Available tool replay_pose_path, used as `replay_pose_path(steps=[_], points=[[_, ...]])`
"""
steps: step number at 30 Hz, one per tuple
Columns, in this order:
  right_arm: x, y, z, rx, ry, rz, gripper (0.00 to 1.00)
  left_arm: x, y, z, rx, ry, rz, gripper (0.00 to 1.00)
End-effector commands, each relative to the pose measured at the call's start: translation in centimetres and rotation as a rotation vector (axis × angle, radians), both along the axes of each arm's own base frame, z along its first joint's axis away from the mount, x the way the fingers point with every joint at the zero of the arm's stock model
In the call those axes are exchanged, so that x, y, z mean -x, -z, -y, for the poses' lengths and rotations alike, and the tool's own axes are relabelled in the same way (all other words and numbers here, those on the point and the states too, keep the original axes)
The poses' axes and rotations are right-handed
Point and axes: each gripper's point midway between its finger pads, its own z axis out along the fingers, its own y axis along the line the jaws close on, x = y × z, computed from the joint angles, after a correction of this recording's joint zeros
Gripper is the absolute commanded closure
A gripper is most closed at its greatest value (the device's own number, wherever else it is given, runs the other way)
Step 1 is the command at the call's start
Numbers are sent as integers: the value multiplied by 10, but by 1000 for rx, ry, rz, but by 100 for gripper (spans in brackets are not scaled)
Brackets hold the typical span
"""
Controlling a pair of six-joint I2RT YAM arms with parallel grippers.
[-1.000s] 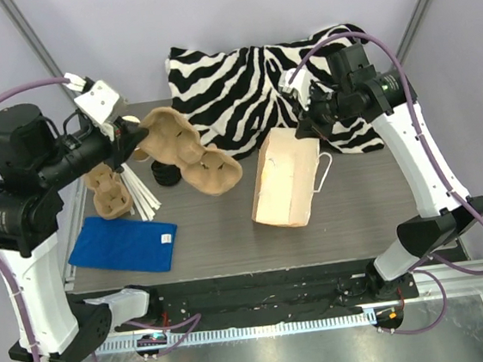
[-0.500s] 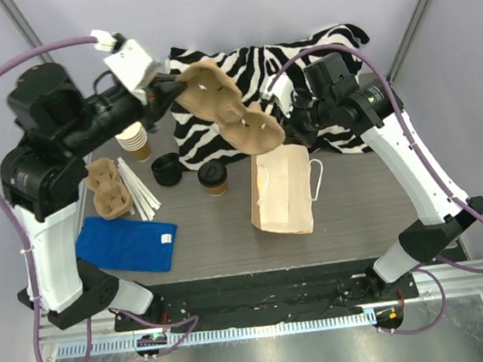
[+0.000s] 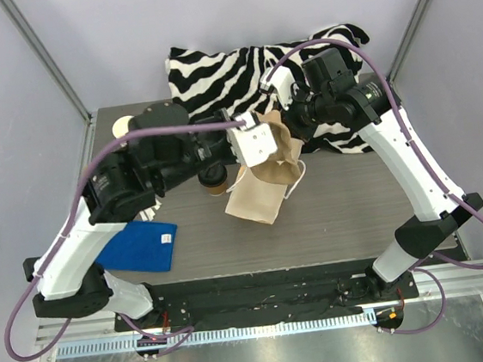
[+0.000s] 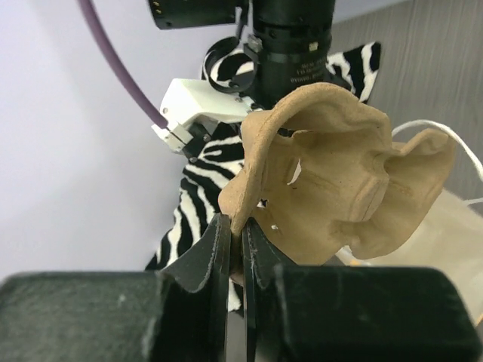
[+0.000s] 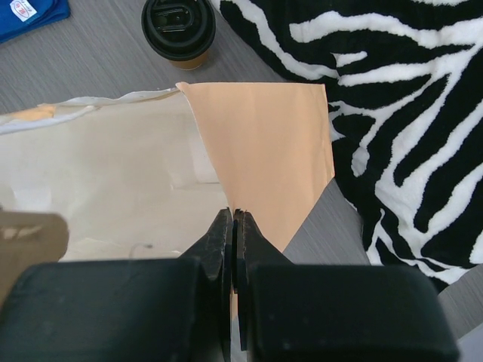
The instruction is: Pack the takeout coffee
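1. The left gripper (image 4: 235, 234) is clenched on the rim of a moulded brown pulp cup carrier (image 4: 339, 188). The carrier juts out ahead of its fingertips, up off the counter (image 5: 98, 60).
2. The right gripper (image 5: 232, 226) is pinched shut on the edge of a tan paper bag (image 5: 256, 143), which spreads out ahead of it.
3. The takeout coffee (image 5: 179, 30), a small brown paper cup with a round black plastic lid, stands upright on the counter. It is beyond the bag from the right gripper and low beside the left wrist, and neither gripper touches it.
4. The cup probably has soft walls that a hard squeeze would crush. Its contents cannot be seen, so treat it as full, tippy and prone to spilling.
5. The best hold looks to be around the paper body just under the lid, keeping the cup level. Gripping the smooth lid risks popping it off.
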Motion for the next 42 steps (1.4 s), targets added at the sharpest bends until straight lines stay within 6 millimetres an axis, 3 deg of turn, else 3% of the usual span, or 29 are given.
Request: replay_pose_path(steps=[1, 2, 8, 9, 11, 12, 20, 23, 26, 30, 33, 42], points=[[4, -23, -6, -57, -26, 53, 99, -6, -35, -33, 20, -121, 194, 100], [7, -24, -6, -60, -33, 56, 99, -8, -25, -31, -8, -127, 196, 100], [12, -28, -10, -89, -42, 40, 99, 0, -13, -32, -75, -128, 253, 100], [13, -28, -11, -97, -47, 30, 99, 5, 0, -23, -111, -105, 258, 100], [20, -26, -16, -117, -67, -4, 99, 8, 1, -24, -122, -101, 307, 100], [21, -25, -17, -120, -71, -11, 99, 10, 15, -17, -153, -86, 313, 100], [35, -27, -16, -127, -76, -59, 99, 22, 23, 5, -178, -43, 330, 100], [40, -30, -14, -131, -70, -63, 99, 31, 22, 13, -194, -12, 355, 100], [45, -34, -10, -127, -63, -70, 99, 38, 8, 18, -161, -6, 368, 100], [59, -37, -9, -127, -90, -106, 99, 44, 14, 27, -203, 19, 392, 100], [67, -40, -9, -145, -102, -120, 99, 49, 31, 29, -248, 32, 392, 100], [83, -24, -14, -139, -164, -180, 99, 47, 79, 27, -340, -2, 319, 100]])
